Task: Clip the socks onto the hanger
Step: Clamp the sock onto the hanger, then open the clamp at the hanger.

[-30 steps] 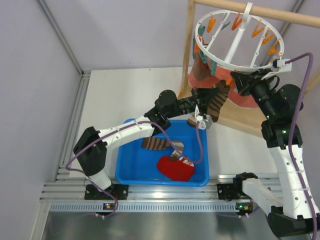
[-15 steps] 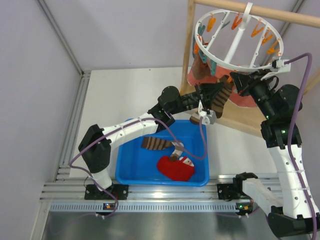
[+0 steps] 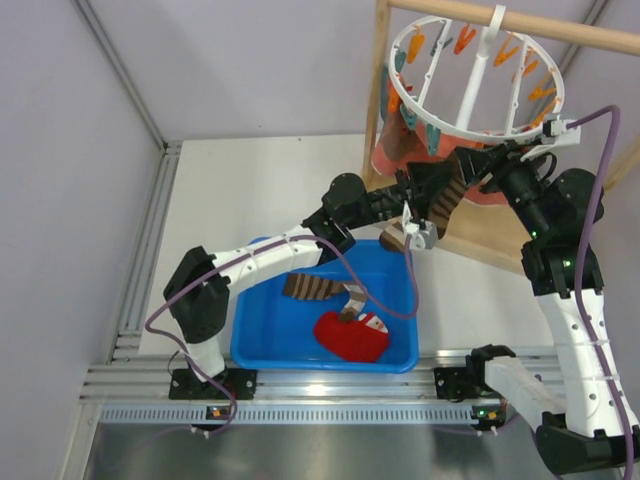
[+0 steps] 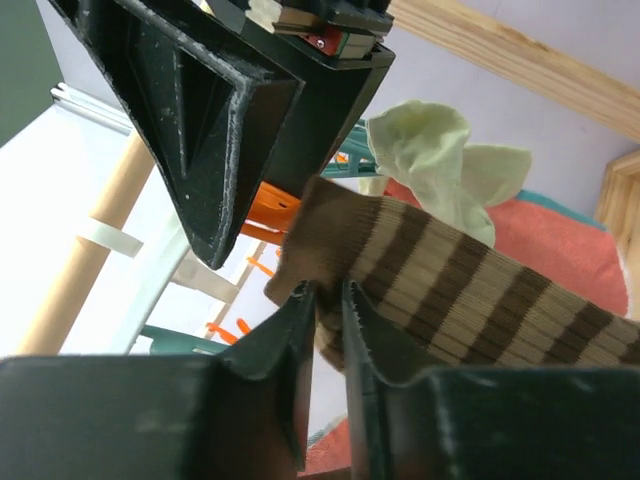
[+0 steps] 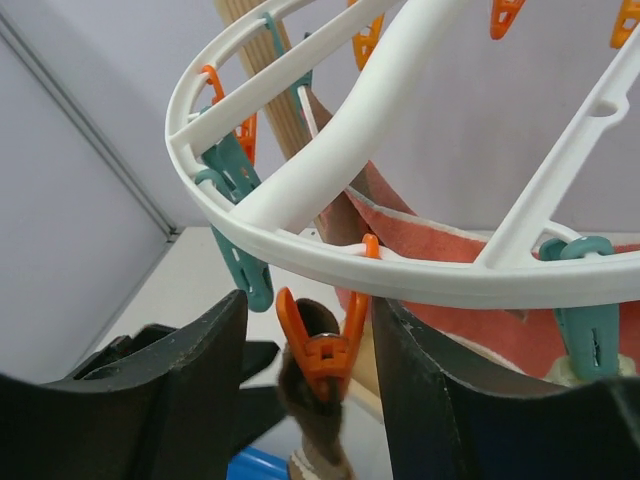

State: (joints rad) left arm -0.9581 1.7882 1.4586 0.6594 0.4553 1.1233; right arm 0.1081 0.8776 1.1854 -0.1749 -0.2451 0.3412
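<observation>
Robot lab cell — grey panel walls [image 3: 230, 60], alu rail [image 3: 330, 383], white table [image 3: 250, 190].

The top external camera is looking down from above and behind the rig, taking in the whole table [image 3: 270, 190]. Both wrist cameras are pointing upward, very near the hanger [image 5: 300, 255], sharing the striped sock [image 4: 470, 290].

Left gripper [image 4: 325, 310] jaws nearly closed, striped sock [image 4: 450, 280] cuff sits in the narrow gap. Orange clothespin [image 4: 270, 215] just behind the cuff, pale-green sock [image 4: 430, 150] above.
</observation>
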